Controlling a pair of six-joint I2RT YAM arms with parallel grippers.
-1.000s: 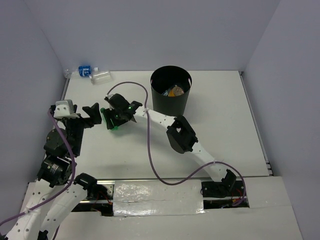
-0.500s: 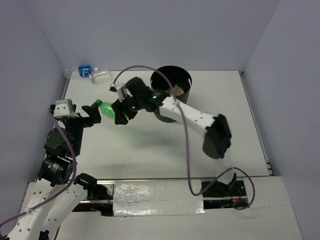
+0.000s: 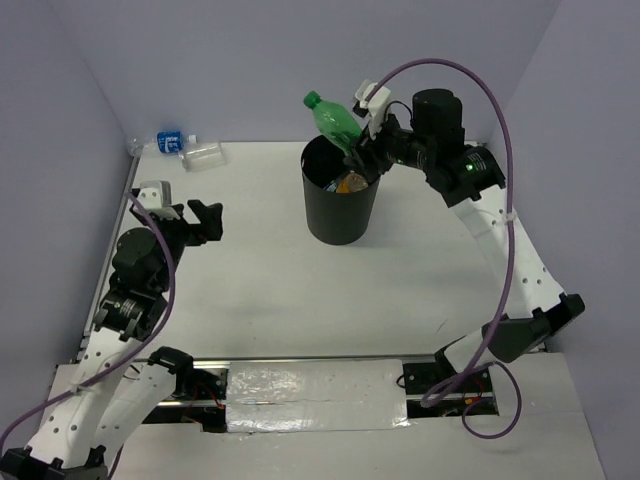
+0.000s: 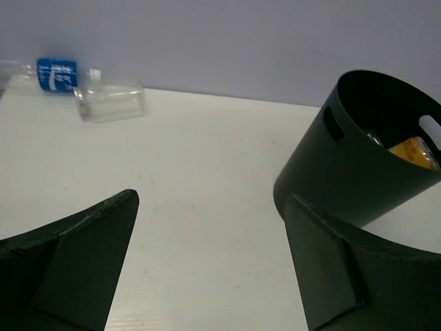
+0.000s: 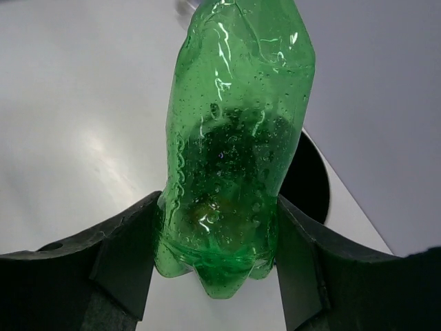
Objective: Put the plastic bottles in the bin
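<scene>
**Item 1. Green bottle (image 3: 335, 120).** Translucent plastic with a green cap. In the top view it sits upper centre, lifted clear of the surface (image 3: 430, 270) and tilted, with the cap toward the upper left. It hangs over the far rim of the bin (image 3: 340, 215). In the right wrist view, droplets show on its inner wall.

**Item 2. Right claw (image 3: 368, 135).** Clamped on the base end of the green bottle. The right wrist view shows both dark fingers (image 5: 127, 262) pressed against the bottle's sides. The arm reaches up from the lower right of the top view, and a purple cable (image 3: 480, 90) loops above it.

**Item 3. Bin.** Black, cylindrical and upright on the surface, just above centre in the top view. An orange-yellow item (image 3: 350, 183) lies inside it; what kind of item it is cannot be made out. In the left wrist view the bin fills the right side of the frame and shows a slot cut in its wall.

**Item 4. Left claw (image 3: 190, 222).** Fingers spread wide apart and holding nothing. It sits at the left of the top view, above the surface and well apart from the bin.

**Item 5. Blue-label bottle (image 3: 172, 141).** Clear plastic, lying on its side in the upper left corner of the top view, against the back wall.

**Item 6. Clear bottle (image 3: 203, 154).** Lying on its side just beside the blue-label bottle, to its right. A white cap shows in the left wrist view.
</scene>
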